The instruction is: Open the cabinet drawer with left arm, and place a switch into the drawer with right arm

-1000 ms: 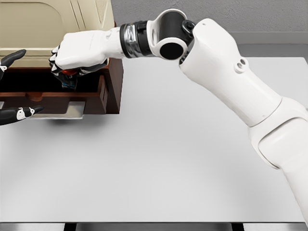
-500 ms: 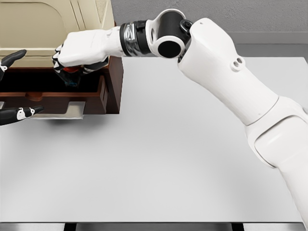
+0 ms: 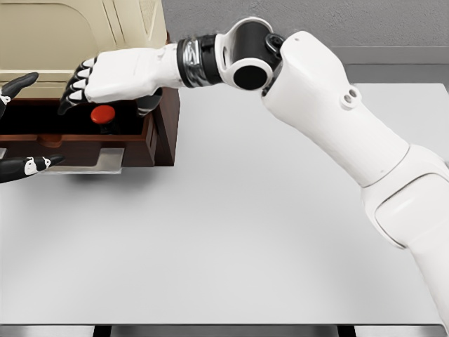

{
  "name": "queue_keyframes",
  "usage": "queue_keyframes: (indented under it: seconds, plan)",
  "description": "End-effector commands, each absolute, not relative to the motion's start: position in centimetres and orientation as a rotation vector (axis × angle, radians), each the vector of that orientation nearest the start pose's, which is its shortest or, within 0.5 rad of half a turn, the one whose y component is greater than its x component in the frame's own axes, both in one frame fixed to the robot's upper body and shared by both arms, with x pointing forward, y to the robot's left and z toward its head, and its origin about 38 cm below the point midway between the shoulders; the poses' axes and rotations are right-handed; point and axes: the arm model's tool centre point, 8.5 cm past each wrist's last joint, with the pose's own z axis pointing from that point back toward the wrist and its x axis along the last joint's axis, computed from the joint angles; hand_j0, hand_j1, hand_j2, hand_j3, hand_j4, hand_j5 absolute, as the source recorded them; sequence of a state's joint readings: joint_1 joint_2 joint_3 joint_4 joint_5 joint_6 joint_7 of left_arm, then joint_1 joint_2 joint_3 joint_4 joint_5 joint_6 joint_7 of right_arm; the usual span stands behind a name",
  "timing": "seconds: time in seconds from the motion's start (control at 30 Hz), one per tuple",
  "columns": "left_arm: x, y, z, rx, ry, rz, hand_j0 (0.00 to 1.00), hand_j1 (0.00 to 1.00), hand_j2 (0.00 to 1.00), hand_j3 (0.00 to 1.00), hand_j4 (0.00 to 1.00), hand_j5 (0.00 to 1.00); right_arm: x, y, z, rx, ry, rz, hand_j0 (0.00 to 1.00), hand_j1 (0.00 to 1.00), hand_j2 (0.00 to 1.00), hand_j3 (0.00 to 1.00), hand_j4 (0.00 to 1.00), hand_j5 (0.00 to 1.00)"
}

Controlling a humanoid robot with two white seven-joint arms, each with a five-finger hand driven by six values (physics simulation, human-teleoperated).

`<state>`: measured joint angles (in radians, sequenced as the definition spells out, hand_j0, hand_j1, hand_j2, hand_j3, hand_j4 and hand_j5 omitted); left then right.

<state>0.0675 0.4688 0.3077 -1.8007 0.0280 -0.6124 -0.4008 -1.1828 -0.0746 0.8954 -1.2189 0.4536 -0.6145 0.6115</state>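
Table [image 3: 231,232]: switch [image 3: 103,114] in drawer [image 3: 84,140], just under right robot hand [image 3: 112,77].

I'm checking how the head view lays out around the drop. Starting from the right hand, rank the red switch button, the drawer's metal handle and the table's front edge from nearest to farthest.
From the right hand:
1. Red switch button: just under the fingers, inside the open drawer.
2. Drawer's metal handle: lower, on the drawer front.
3. Table's front edge: along the bottom of the view.

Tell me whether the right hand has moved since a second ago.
Yes. Against the cabinet, the right hand has shifted slightly toward the table's front edge and spread its fingers, leaving the red switch lying in the open drawer.
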Motion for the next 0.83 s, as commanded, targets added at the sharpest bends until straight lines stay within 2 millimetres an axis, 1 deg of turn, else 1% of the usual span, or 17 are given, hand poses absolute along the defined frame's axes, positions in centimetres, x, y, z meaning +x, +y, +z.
queue_keyframes:
  seconds: [0.0,0.03,0.07,0.1,0.13,0.17,0.2,0.23,0.27,0.3,0.33,0.4,0.43,0.53,0.63,0.7,0.8]
  plan:
    - [31.0,37.5,23.8,0.385,-2.157,-0.947,1.0,1.0,1.0,1.0,1.0,1.0,42.0,1.4,36.1,0.245,1.836,-2.377,1.0,1.0,1.0,1.0,1.0,1.0]
    - [31.0,37.5,23.8,0.385,-2.157,-0.947,1.0,1.0,1.0,1.0,1.0,1.0,40.2,-1.5,36.5,0.299,1.781,-2.343,1.0,1.0,1.0,1.0,1.0,1.0]
    - [31.0,37.5,23.8,0.385,-2.157,-0.947,1.0,1.0,1.0,1.0,1.0,1.0,38.6,-3.9,36.3,0.335,1.728,-2.333,1.0,1.0,1.0,1.0,1.0,1.0]
    - [31.0,37.5,23.8,0.385,-2.157,-0.947,1.0,1.0,1.0,1.0,1.0,1.0,38.1,-6.3,35.7,0.368,1.699,-2.362,1.0,1.0,1.0,1.0,1.0,1.0]
    - [31.0,37.5,23.8,0.385,-2.157,-0.947,1.0,1.0,1.0,1.0,1.0,1.0,38.8,-9.3,35.5,0.404,1.707,-2.425,1.0,1.0,1.0,1.0,1.0,1.0]
    - [31.0,37.5,23.8,0.383,-2.157,-0.947,1.0,1.0,1.0,1.0,1.0,1.0,39.7,-12.8,36.3,0.484,1.766,-2.462,1.0,1.0,1.0,1.0,1.0,1.0]
    - [31.0,37.5,23.8,0.384,-2.156,-0.949,1.0,1.0,1.0,1.0,1.0,1.0,40.4,-16.4,36.5,0.579,1.825,-2.5,1.0,1.0,1.0,1.0,1.0,1.0]
    - [31.0,37.4,23.7,0.383,-2.155,-0.949,1.0,1.0,1.0,1.0,1.0,1.0,40.7,-19.2,35.9,0.636,1.89,-2.531,1.0,1.0,1.0,1.0,1.0,1.0]
    - [31.0,37.3,23.6,0.38,-2.153,-0.953,1.0,1.0,1.0,1.0,1.0,1.0,41.1,-21.7,35.3,0.69,1.925,-2.578,1.0,1.0,1.0,1.0,1.0,1.0]
    - [31.1,36.9,23.5,0.367,-2.154,-0.962,1.0,1.0,1.0,1.0,1.0,1.0,41.5,-24.2,34.3,0.733,1.985,-2.622,1.0,1.0,1.0,1.0,1.0,1.0]
    - [31.3,36.6,23.4,0.356,-2.154,-0.97,1.0,1.0,1.0,1.0,1.0,1.0,41.7,-26.8,33.4,0.788,2.075,-2.644,1.0,1.0,1.0,1.0,1.0,1.0]
    - [31.7,35.2,23.0,0.313,-2.152,-1.004,1.0,1.0,1.0,1.0,1.0,1.0,41.2,-30.0,32.2,0.863,2.182,-2.654,1.0,1.0,1.0,1.0,1.0,1.0]
    - [31.9,35.0,23.2,0.317,-2.156,-1.014,1.0,1.0,1.0,1.0,1.0,1.0,41.0,-30.5,31.9,0.874,2.201,-2.658,1.0,1.0,1.0,1.0,1.0,1.0]
    - [33.2,32.0,23.3,0.251,-2.178,-1.093,1.0,1.0,1.0,1.0,1.0,1.0,40.8,-31.0,31.0,0.864,2.193,-2.695,1.0,1.0,1.0,1.0,1.0,1.0]
    - [33.5,31.8,23.6,0.271,-2.18,-1.116,1.0,1.0,1.0,1.0,1.0,1.0,40.9,-31.2,30.2,0.848,2.207,-2.718,1.0,1.0,1.0,1.0,1.0,1.0]
    - [33.7,31.3,23.7,0.258,-2.184,-1.126,1.0,1.0,1.0,1.0,1.0,1.0,40.9,-30.9,29.9,0.833,2.212,-2.718,1.0,1.0,1.0,1.0,1.0,1.0]
    - [33.6,31.3,23.6,0.258,-2.183,-1.126,1.0,1.0,1.0,1.0,1.0,1.0,40.9,-30.9,29.3,0.821,2.213,-2.734,1.0,1.0,1.0,1.0,1.0,1.0]
